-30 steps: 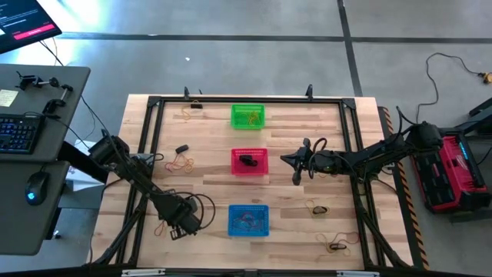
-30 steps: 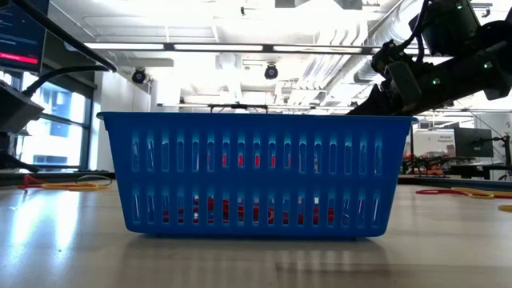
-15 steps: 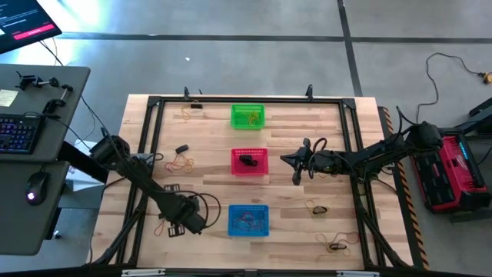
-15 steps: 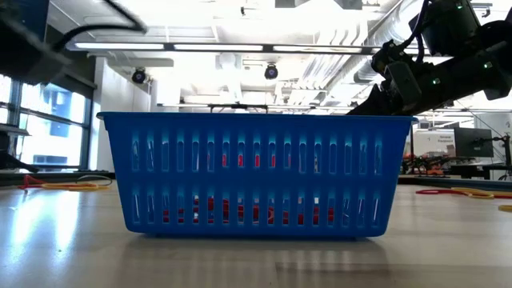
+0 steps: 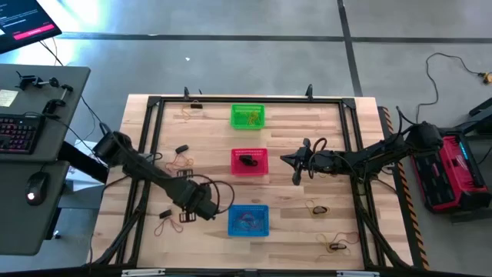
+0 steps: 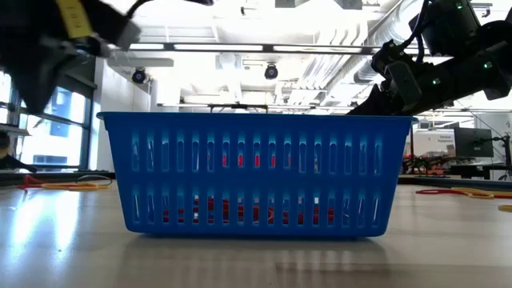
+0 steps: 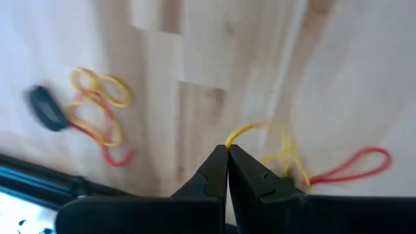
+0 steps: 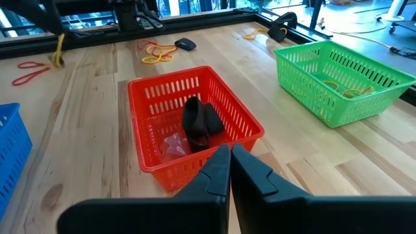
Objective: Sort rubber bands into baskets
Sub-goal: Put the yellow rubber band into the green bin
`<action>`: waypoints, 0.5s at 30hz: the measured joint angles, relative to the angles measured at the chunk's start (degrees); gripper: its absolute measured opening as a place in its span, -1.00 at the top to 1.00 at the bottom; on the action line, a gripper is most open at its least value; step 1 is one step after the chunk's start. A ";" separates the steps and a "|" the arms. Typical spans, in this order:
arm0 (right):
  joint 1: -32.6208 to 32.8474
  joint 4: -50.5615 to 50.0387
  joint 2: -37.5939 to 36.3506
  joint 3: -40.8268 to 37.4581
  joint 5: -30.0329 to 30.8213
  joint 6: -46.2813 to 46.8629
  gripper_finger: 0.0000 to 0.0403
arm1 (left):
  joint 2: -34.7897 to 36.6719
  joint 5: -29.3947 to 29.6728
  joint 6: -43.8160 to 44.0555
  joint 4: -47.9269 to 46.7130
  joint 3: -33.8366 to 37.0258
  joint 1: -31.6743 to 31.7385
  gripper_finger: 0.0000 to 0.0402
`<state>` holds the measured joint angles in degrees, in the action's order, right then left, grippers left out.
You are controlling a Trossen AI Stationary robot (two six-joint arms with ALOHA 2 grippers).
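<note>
Left gripper [image 5: 206, 209] over the near-left part of the table [image 5: 284, 231], just left of the blue basket [image 5: 248, 220], fingers [image 7: 214, 170] pressed fully together and pinching a yellow rubber band [image 7: 242, 132] at the tips, the loop lifted off the wood. Below it on the boards, a red band [image 7: 351, 165] and a tangle of yellow ones [image 7: 284, 158]; farther off, a small heap of yellow and red bands [image 7: 97, 117] beside a dark object [image 7: 45, 108]. Right gripper [image 5: 296, 163] held above the middle-right of the table, just right of the red basket [image 5: 249, 161], jaws closed with nothing between them. Three baskets in a line down the table's middle: green basket [image 5: 247, 116] at the far end with yellow bands [image 8: 344, 88] inside, red basket in the centre holding a black clump [image 8: 200, 121], blue basket at the near end with reddish bands showing through its slats in the low view. Loose bands scattered elsewhere: a yellowish cluster [image 5: 182, 162] left of the red basket, a few [image 5: 171, 222] at the near-left edge, some [image 5: 317, 208] to the right of the blue basket, more [image 5: 335, 245] at the near-right corner, and one [image 5: 187, 114] by the far-left rail. To the left of the table, a desk with keyboard [image 5: 17, 133] and mouse [image 5: 31, 195].
</note>
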<state>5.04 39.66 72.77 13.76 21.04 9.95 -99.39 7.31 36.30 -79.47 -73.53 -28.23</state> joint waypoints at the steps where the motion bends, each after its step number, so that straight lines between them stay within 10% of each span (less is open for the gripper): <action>1: -0.02 -0.02 0.00 0.00 0.00 -0.13 1.00 | 0.00 1.13 -0.78 -0.73 -0.74 0.84 1.00; 15: 0.00 -0.02 0.00 0.00 0.01 0.08 1.00 | 1.25 15.82 -13.16 -1.30 -8.50 10.63 1.00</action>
<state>5.04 39.64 72.77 13.76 21.05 10.02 -98.15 23.13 23.14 -80.77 -82.03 -17.60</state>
